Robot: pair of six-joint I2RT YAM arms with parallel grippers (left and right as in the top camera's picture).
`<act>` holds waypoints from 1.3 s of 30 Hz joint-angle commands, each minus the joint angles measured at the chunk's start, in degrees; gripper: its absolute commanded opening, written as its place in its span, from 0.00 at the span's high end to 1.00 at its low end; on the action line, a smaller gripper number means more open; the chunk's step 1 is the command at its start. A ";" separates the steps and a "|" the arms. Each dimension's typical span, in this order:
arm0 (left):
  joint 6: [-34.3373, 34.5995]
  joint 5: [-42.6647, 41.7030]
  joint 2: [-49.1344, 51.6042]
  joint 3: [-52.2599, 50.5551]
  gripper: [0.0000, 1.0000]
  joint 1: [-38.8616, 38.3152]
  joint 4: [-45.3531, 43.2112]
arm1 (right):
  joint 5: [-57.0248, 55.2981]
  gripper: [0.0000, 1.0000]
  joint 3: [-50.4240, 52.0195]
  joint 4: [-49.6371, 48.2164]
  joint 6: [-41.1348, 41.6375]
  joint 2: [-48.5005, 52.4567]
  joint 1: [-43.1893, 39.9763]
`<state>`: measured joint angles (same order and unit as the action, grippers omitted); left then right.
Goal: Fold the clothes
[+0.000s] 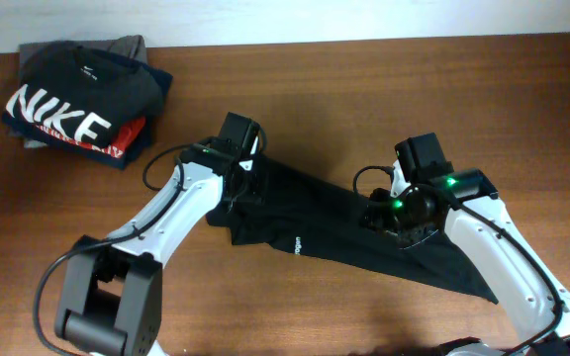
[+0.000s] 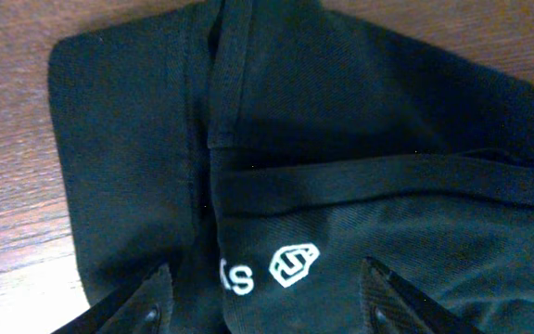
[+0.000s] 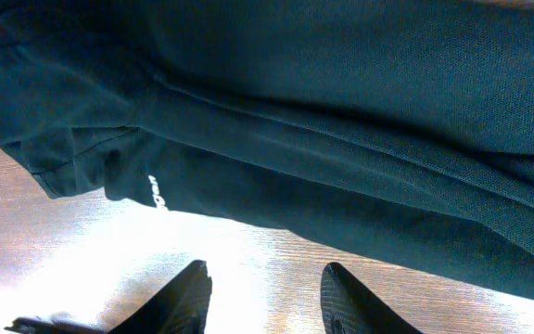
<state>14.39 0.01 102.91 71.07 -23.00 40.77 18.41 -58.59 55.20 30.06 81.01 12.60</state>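
Clothes: the black top [image 1: 325, 222] is lying mid-tabletop [image 1: 364, 79], stretching as a long slanted band from your left hand down to a pointed corner at the front right.
Left hand: your left hand [image 1: 248, 186] is sitting over the band's upper-left end. In the left wrist view its fingers [image 2: 151, 311] are standing wide apart, open, with flat cloth and a small white logo [image 2: 293, 266] lying between them and nothing pinched.
Right hand: your right hand [image 3: 265, 299] is hovering open, with bright bare wood showing in the gap. The cloth's lower edge is running just beyond the tips.
Edges: a rounded cloth corner is meeting wood at the left of the left wrist view, and a seamed band is crossing above the logo. White lettering [image 3: 156, 190] is sitting near the lower edge.
Room: wood is showing along the far side and along the front under the band.
Stack: folded garments topped by a black NIKE shirt [image 1: 77, 99] are sitting at the far left corner, well apart from the top.
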 commanded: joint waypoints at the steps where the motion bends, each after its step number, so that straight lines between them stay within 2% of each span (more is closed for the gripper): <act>1: -0.26 -0.72 2.40 -0.48 0.36 0.20 -0.26 | -1.16 0.57 0.20 -0.15 0.63 0.26 0.52; 4: -0.28 -1.66 3.67 -0.50 0.37 0.20 -0.28 | -1.16 0.56 0.20 -0.15 0.63 0.26 0.52; 7: -0.28 -1.95 4.13 -0.48 0.52 0.20 -0.22 | -1.16 0.56 0.20 -0.15 0.63 0.26 0.52; 9: -0.28 -1.95 4.13 -0.48 0.57 0.20 -0.04 | -1.18 0.56 0.20 -0.17 0.63 0.26 0.52; 11: -0.28 -1.92 4.11 -0.48 0.67 0.20 0.42 | -1.38 0.56 0.20 -0.17 0.66 0.26 0.52; 14: -0.28 -1.90 4.11 -0.46 0.71 0.20 1.33 | -2.54 0.56 0.20 -0.13 0.63 0.26 0.52; 17: -0.26 -1.64 4.09 -0.42 0.87 0.20 3.21 | -2.64 0.56 0.20 -0.15 0.66 0.33 0.52; 23: 2.27 1.57 2.91 -0.42 0.99 0.20 7.65 | -2.67 0.56 0.20 -0.20 0.66 0.37 0.52; 27: 2.95 4.70 0.26 -0.42 0.99 0.20 9.57 | -2.67 0.56 0.20 -0.20 0.66 0.37 0.52; 30: 2.95 6.78 -1.09 -0.42 0.93 0.33 10.58 | -2.64 0.56 0.20 -0.15 0.66 0.37 0.52; 34: 2.95 8.26 -1.38 -0.42 0.91 1.03 13.07 | -2.64 0.56 0.20 -0.07 0.66 0.37 0.52; 36: 2.95 9.16 -1.38 -0.42 0.86 1.49 14.82 | -2.64 0.56 0.20 0.04 0.63 0.37 0.52; 38: 2.95 10.05 -1.38 -0.42 0.71 1.92 16.31 | -2.64 0.56 0.22 0.04 0.66 0.39 0.52; 39: 3.13 10.51 -1.38 -0.42 0.70 2.08 17.07 | -2.67 0.55 0.22 0.04 0.66 0.42 0.52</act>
<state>16.99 7.18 102.67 71.02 -21.87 56.62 16.91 -58.59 55.22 30.06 81.08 12.64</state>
